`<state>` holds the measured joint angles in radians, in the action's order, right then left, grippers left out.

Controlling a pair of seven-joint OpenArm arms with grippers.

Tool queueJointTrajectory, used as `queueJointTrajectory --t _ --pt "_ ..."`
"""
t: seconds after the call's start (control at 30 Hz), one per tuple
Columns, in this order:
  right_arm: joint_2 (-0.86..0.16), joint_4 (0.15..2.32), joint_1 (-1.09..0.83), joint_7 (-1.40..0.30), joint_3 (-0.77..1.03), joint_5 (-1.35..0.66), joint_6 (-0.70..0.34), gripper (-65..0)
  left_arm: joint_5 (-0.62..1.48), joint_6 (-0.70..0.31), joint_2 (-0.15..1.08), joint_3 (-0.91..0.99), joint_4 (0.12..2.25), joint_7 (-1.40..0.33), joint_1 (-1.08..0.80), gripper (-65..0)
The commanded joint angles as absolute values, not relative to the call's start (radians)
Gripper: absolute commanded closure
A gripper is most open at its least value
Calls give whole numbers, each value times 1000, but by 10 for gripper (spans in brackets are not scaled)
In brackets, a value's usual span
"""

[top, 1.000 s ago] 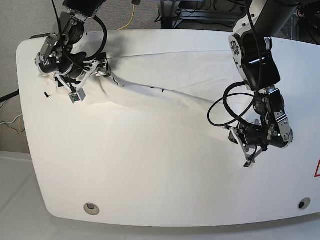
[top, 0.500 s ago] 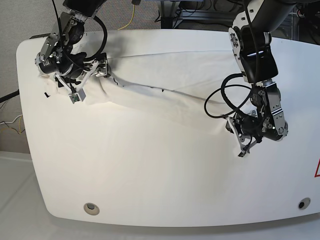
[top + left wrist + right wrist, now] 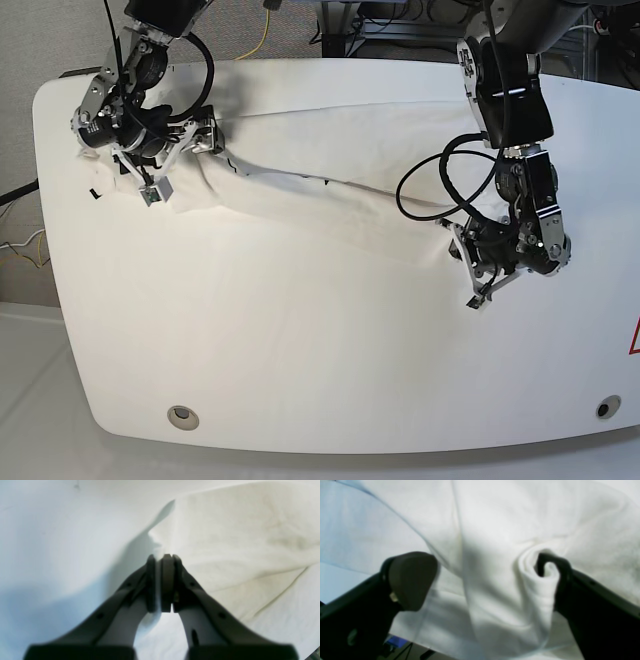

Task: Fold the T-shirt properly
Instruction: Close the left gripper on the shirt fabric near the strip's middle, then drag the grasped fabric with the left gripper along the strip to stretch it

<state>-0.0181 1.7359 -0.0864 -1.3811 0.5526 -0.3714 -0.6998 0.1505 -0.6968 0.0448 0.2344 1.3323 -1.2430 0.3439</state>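
Observation:
The white T-shirt (image 3: pixel 330 210) lies stretched in a long creased band across the white table (image 3: pixel 300 380), with small dark print marks near its middle. My left gripper (image 3: pixel 470 275) is shut on the shirt's thin edge at the view's right. The left wrist view shows the cloth (image 3: pixel 225 542) pinched between the closed pads of that gripper (image 3: pixel 161 557). My right gripper (image 3: pixel 178 166) sits at the shirt's other end, at the view's left. In the right wrist view its jaws stand wide apart (image 3: pixel 482 580), with bunched cloth (image 3: pixel 495 542) between them and a fold curled over one fingertip (image 3: pixel 555 565).
A small black mark (image 3: pixel 95 190) lies on the table left of the right gripper. Round holes sit near the front edge at the left (image 3: pixel 181 415) and at the right (image 3: pixel 605 407). A red triangle mark (image 3: pixel 634 340) is at the right edge. Black cables (image 3: pixel 440 195) loop beside the left arm.
My left gripper has moved up and left in the base view, drawing the shirt's edge with it. The right arm and its end of the shirt have hardly moved.

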Motion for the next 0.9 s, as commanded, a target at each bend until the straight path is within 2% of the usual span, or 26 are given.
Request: queueJointTrajectory --t 0.0,0.43,0.87 --pt "-22 1719 -87 -1374 552 -372 -698 -641 162 -698 51 231 1360 -1237 358 -35" --pt "-27 1678 -87 -1366 552 -372 -698 -641 163 -698 84 165 1365 -1236 323 -35" --pt "-27 1678 -85 -1366 552 -372 -698 -641 157 -698 84 59 1583 -1236 226 -35"
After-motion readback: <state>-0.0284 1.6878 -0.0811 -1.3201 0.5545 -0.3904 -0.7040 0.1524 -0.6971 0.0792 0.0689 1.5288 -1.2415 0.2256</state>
